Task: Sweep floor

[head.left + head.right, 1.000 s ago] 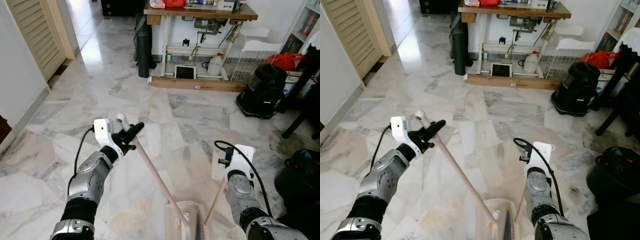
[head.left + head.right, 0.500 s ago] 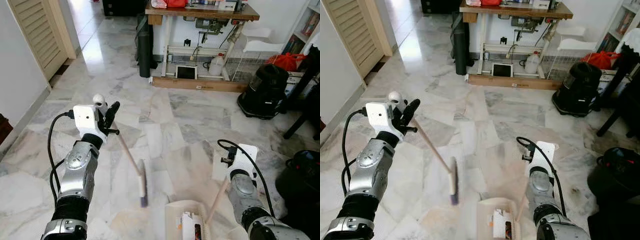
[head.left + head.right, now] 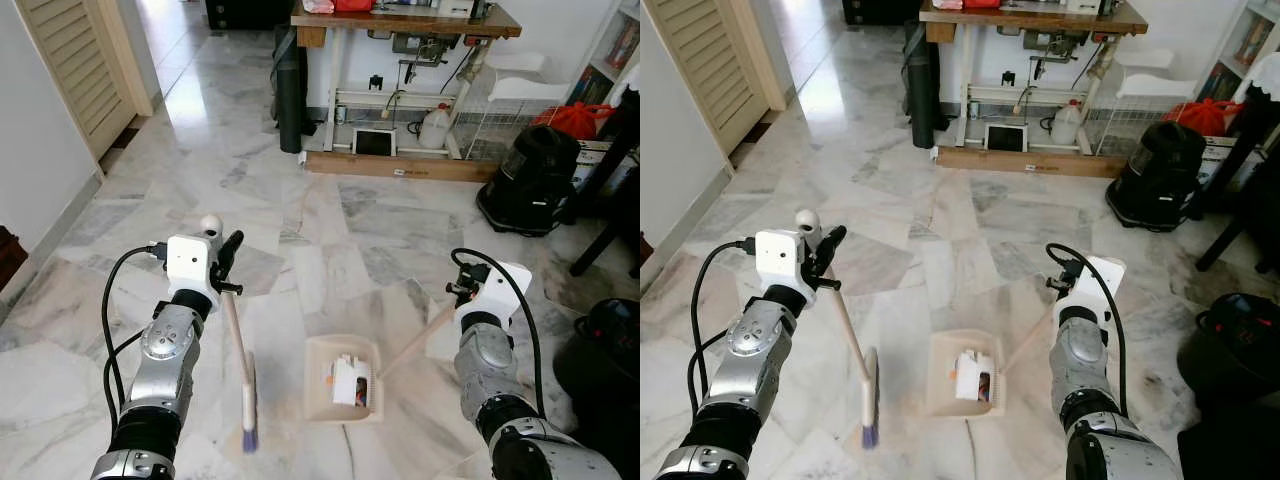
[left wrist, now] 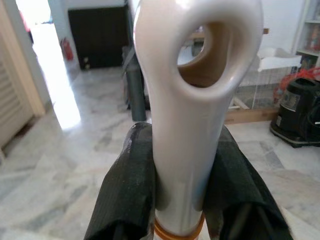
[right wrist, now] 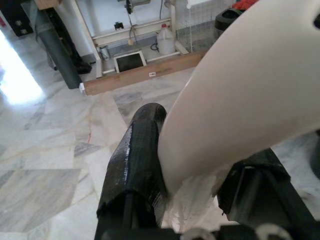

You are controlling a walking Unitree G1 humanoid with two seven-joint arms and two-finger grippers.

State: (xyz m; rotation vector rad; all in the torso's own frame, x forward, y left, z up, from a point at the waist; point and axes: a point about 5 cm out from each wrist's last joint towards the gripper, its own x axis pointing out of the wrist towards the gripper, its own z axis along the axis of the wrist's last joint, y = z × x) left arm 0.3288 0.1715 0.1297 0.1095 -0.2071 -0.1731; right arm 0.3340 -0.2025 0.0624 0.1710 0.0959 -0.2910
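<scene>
The left gripper (image 3: pixel 222 262), at the middle left of the frame, has its two black fingers (image 4: pixel 131 180) clenched on the top of the broom handle (image 4: pixel 192 115), just below the hanging hole. From there the one broom (image 3: pixel 852 350) slants down to its brush head (image 3: pixel 869 403), low and left of centre, held just above the marble floor (image 3: pixel 330 215).

The right gripper (image 3: pixel 470 293), at the middle right, is clamped on the pale handle of the one dustpan (image 3: pixel 342 378). The dustpan is held up off the floor at lower centre, with a few scraps of litter (image 3: pixel 971 373) inside. The brush head hangs near the dustpan's left side, apart from it.

Judging from this, the step in hand is lifting the loaded pan, with the broom held apart from it. The next move likely calls for carrying the loaded dustpan and the broom away.

Count: two grippers, one broom, one dustpan. Behind, at the upper right, stands one black vacuum cleaner (image 3: pixel 527 180), beside a worktable (image 3: pixel 400 22).
</scene>
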